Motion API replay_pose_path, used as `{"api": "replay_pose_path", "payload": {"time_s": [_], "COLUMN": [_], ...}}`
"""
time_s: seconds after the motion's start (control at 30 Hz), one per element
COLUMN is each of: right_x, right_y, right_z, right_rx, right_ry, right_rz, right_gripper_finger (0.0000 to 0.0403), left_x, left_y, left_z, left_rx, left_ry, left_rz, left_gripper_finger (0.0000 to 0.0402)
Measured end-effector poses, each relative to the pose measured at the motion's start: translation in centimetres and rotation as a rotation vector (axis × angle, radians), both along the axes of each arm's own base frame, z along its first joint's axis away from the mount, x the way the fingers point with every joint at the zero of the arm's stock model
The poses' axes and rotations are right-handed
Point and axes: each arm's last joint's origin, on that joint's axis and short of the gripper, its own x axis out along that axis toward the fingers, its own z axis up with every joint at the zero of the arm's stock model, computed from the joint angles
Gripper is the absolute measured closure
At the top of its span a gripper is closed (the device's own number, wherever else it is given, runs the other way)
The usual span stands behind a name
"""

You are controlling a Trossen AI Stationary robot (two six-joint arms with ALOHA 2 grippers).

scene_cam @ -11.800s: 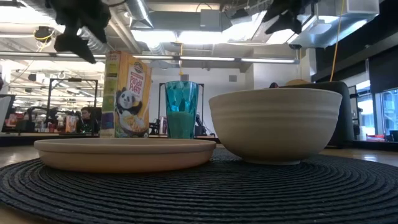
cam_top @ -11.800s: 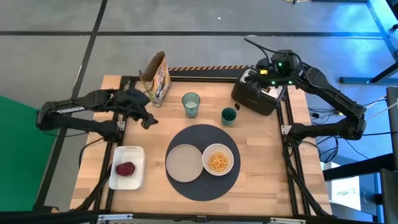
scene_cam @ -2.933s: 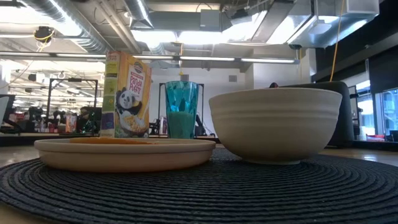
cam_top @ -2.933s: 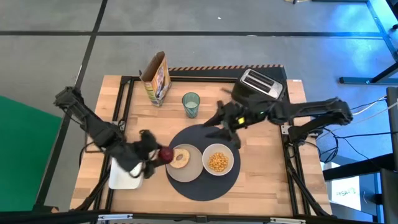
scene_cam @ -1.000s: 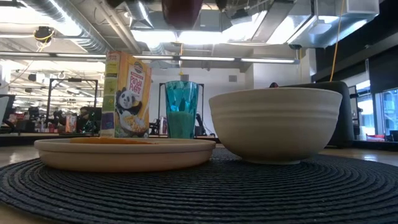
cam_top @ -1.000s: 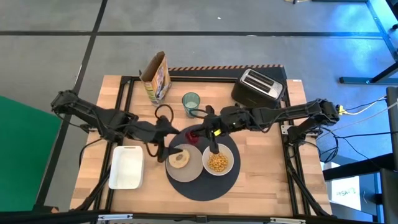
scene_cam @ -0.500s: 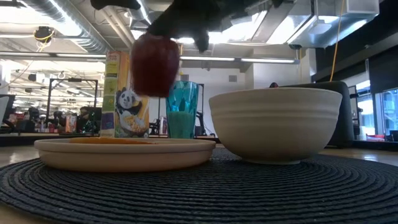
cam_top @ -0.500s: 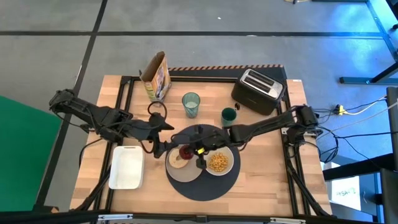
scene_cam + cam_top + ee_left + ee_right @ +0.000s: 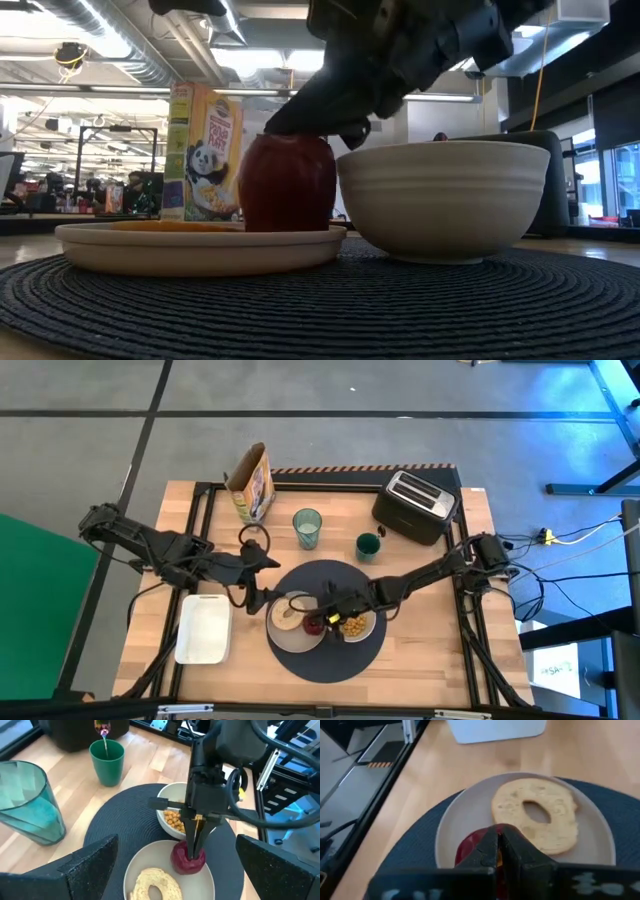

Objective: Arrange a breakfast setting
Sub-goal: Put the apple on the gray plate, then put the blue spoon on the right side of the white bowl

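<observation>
- Pinching the red apple (image 9: 188, 859), the right gripper (image 9: 195, 851) is seen nearly closed, seemingly resting it on the beige plate (image 9: 210, 880).
- A bagel (image 9: 152, 883) lies beside it.
- The left gripper (image 9: 262, 580) is spread wide, empty, nearby.

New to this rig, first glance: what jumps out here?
The right gripper, reaching across the white bowl, is shut on a dark-red apple that sits on the beige plate beside a bagel half. The left gripper hovers open near the plate's outer edge. Behind the dark-grey mat stand a pale-green tumbler, a small dark-green cup, a cereal box and a toaster.
</observation>
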Motion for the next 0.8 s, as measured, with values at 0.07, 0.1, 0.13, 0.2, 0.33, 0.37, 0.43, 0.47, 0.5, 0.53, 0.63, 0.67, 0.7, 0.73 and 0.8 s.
{"api": "replay_pose_path", "payload": {"time_s": [0.07,0.1,0.13,0.2,0.33,0.37,0.43,0.47,0.5,0.53,0.63,0.67,0.7,0.73,0.8], "right_x": [0.0,0.0,0.0,0.0,-0.1,-0.1,-0.5,-0.6,-0.8,-1.0,-1.8,-2.1,-2.5,-2.7,-3.8], "right_y": [-0.1,-0.2,-0.3,-0.3,-0.3,-0.3,-0.4,-0.5,-0.6,-0.7,-1.1,-1.2,-1.4,-1.8,-2.2], "right_z": [-0.1,-0.1,-0.1,-0.1,0.1,0.4,1.0,1.5,2.1,2.8,5.3,6.2,7.1,8.0,9.9], "right_rx": [-0.003,-0.005,-0.005,-0.007,-0.006,0.0,0.015,0.027,0.028,0.024,0.039,0.041,0.04,0.042,0.048], "right_ry": [0.0,0.002,0.003,0.005,0.004,0.001,0.012,0.004,-0.004,-0.012,-0.076,-0.097,-0.119,-0.149,-0.188], "right_rz": [-0.008,-0.011,-0.013,-0.018,-0.016,-0.016,-0.032,-0.051,-0.072,-0.093,-0.147,-0.16,-0.179,-0.203,-0.264], "right_gripper_finger": [0.0403,0.0401,0.0398,0.0386,0.0341,0.0327,0.0296,0.0281,0.0268,0.0255,0.0226,0.0219,0.0213,0.0209,0.0205], "left_x": [0.1,0.1,0.2,0.3,0.6,0.7,0.8,0.9,0.9,0.9,1.1,1.1,1.2,1.3,1.5], "left_y": [0.2,0.4,0.5,0.7,1.2,1.3,1.4,1.5,1.6,1.8,2.3,2.5,2.8,3.0,3.5], "left_z": [0.0,0.0,0.0,0.1,0.3,0.4,0.5,0.6,0.6,0.6,0.7,0.7,0.8,0.9,1.2], "left_rx": [0.001,0.001,0.001,-0.003,-0.016,-0.017,-0.007,0.003,0.016,0.028,0.072,0.083,0.09,0.1,0.115], "left_ry": [-0.001,-0.002,-0.003,-0.012,-0.044,-0.053,-0.066,-0.072,-0.074,-0.074,-0.076,-0.079,-0.085,-0.093,-0.123], "left_rz": [0.011,0.017,0.023,0.035,0.059,0.062,0.061,0.058,0.055,0.057,0.078,0.088,0.098,0.106,0.114], "left_gripper_finger": [0.0004,0.0004,0.0004,0.0004,0.0004,0.0004,0.0004,0.0004,0.0004,0.0004,0.0004,0.0004,0.0004,0.0004,0.0004]}}
